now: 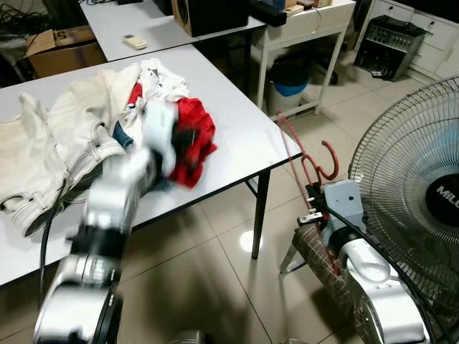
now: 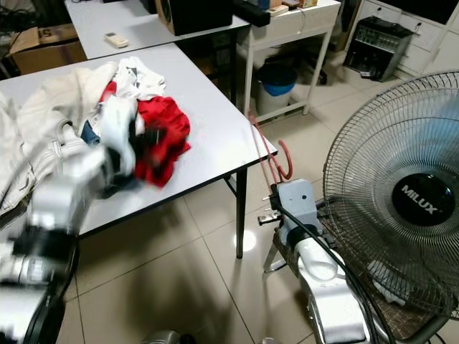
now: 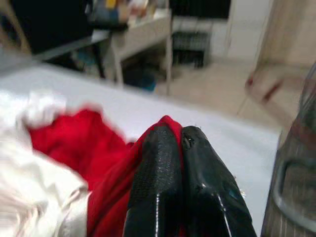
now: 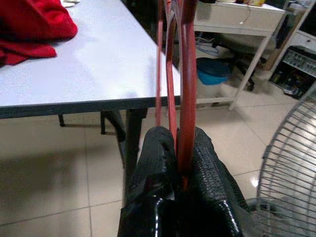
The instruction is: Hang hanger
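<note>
A red wire hanger (image 1: 315, 168) stands upright in my right gripper (image 4: 178, 136), which is shut on its middle. That gripper hovers over the tiled floor, just off the right corner of the white table (image 1: 244, 136) and beside the fan. On the table lies a red garment (image 1: 197, 136) against a heap of pale clothes. My left arm reaches over the table, blurred by motion. Its gripper (image 3: 173, 131) is shut, and a ridge of the red cloth (image 3: 98, 158) rises to its fingertips.
A large standing fan (image 1: 423, 193) is close on the right of my right arm. A heap of cream and white clothes (image 1: 64, 136) covers the table's left part. Behind stand a second table (image 1: 136, 25), a white desk (image 1: 308, 25), a blue bin (image 1: 290, 86) and a cardboard box (image 1: 61, 50).
</note>
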You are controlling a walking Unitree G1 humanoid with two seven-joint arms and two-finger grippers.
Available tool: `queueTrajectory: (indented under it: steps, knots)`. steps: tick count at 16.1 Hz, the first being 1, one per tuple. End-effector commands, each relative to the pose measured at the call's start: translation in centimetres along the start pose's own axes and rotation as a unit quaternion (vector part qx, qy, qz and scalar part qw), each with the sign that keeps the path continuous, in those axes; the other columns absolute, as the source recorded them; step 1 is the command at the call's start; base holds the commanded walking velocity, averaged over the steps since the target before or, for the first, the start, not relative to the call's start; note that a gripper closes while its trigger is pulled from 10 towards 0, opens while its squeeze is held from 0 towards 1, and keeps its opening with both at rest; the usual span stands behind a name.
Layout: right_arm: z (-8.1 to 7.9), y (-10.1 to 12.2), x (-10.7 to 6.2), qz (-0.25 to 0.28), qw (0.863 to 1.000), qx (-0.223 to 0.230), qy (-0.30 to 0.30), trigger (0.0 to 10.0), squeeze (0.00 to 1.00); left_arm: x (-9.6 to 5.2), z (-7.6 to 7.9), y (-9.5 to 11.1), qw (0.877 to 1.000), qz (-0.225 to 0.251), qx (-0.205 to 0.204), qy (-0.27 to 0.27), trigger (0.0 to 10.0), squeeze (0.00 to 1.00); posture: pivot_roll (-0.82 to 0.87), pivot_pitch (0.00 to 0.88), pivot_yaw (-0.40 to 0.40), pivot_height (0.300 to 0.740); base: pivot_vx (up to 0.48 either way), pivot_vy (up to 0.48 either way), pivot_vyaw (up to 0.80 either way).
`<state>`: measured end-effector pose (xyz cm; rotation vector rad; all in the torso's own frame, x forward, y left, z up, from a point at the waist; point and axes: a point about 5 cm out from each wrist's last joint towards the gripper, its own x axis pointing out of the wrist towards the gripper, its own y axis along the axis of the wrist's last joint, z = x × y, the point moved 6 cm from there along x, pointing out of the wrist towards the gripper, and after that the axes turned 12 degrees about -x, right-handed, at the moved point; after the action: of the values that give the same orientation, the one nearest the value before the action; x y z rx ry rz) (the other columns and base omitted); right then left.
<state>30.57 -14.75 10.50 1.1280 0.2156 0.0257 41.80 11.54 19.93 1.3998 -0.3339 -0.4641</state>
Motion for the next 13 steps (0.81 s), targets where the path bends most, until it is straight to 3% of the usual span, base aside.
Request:
queueTrajectory:
  steps: [1, 2, 3, 5, 6, 7, 9, 12, 13]
  knots:
    - [1.1, 0.5, 0.0, 0.01, 1.0, 0.001, -0.022, 10.0, 0.0, 0.7, 0.6, 2.0, 0.999, 0.025, -0.025, -0.018, 0.0, 0.0, 0.0, 0.007, 0.084, 0.74, 0.0, 0.0, 0.0]
    - [1.1, 0.5, 0.0, 0.011, 1.0, 0.004, -0.024, 10.0, 0.0, 1.1, 0.9, 3.4, 0.998, 0.043, -0.034, -0.024, 0.0, 0.0, 0.0, 0.003, 0.085, 0.74, 0.0, 0.0, 0.0]
    - [1.2, 0.6, 0.1, 0.013, 1.0, 0.003, -0.026, 10.0, 0.0, 1.7, 1.6, 6.8, 0.994, 0.085, -0.063, -0.04, 0.0, 0.0, 0.0, 0.001, 0.086, 0.74, 0.0, 0.0, 0.0]
    - [1.1, 0.7, 0.4, 0.015, 1.0, 0.002, -0.026, 10.0, 0.0, 2.1, 1.8, 12.4, 0.984, 0.146, -0.079, -0.058, 0.0, 0.0, 0.0, 0.0, 0.091, 0.74, 0.0, 0.0, 0.0]
    - [1.0, 0.8, 0.5, 0.017, 0.999, 0.003, -0.027, 10.0, 0.0, 1.8, 1.2, 15.2, 0.976, 0.185, -0.099, -0.056, 0.0, 0.0, 0.0, 0.0, 0.098, 0.74, 0.0, 0.0, 0.0]
    - [1.0, 0.8, 0.6, 0.018, 0.999, 0.003, -0.028, 10.0, 0.0, 1.6, 1.0, 16.2, 0.972, 0.2, -0.108, -0.056, 0.0, 0.0, 0.0, 0.0, 0.099, 0.74, 0.0, 0.0, 0.0]
    - [1.1, 0.8, 0.4, 0.019, 0.999, 0.005, -0.034, 10.0, 0.0, -0.9, -0.9, 21.8, 0.944, 0.295, -0.137, -0.049, 0.0, 0.0, 0.0, 0.0, 0.105, 0.74, 0.0, 0.0, 0.0]
    - [1.2, 0.7, 0.5, 0.02, 0.999, 0.006, -0.038, 10.0, 0.0, -2.8, -3.3, 23.7, 0.926, 0.341, -0.161, -0.027, 0.0, 0.0, 0.0, 0.0, 0.104, 0.74, 0.0, 0.0, 0.0]
    - [1.1, 0.7, 0.6, 0.02, 0.999, 0.007, -0.039, 10.0, 0.0, -2.9, -4.3, 23.2, 0.928, 0.336, -0.16, -0.004, 0.0, 0.0, 0.01, 0.0, 0.1, 0.74, 0.0, 0.0, 0.0]
